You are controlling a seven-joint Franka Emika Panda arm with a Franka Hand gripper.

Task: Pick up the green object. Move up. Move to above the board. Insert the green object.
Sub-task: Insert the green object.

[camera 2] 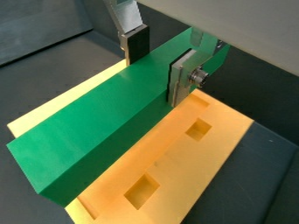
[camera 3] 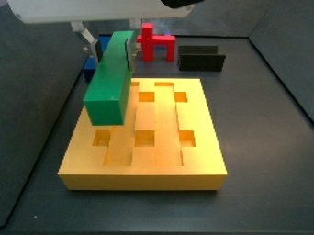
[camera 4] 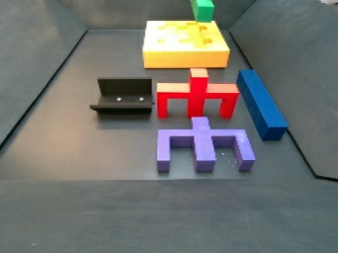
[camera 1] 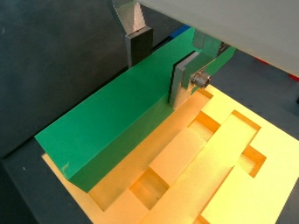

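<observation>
Dark desk [camera 3: 263, 110], walled. In both wrist views: gripper [camera 1: 160, 63] clamps the green object [camera 1: 122, 109] above the board [camera 1: 233, 175]. In a side view: bar over left groove, unseated. Picked, lifted, positioned; insertion remains.

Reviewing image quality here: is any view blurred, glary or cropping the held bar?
Both wrist views are sharp on the green object clamped in the gripper, with no glare. In a side view the board is evenly lit, with soft shadows in its holes. In a side view the green object is cut by the frame edge.
</observation>
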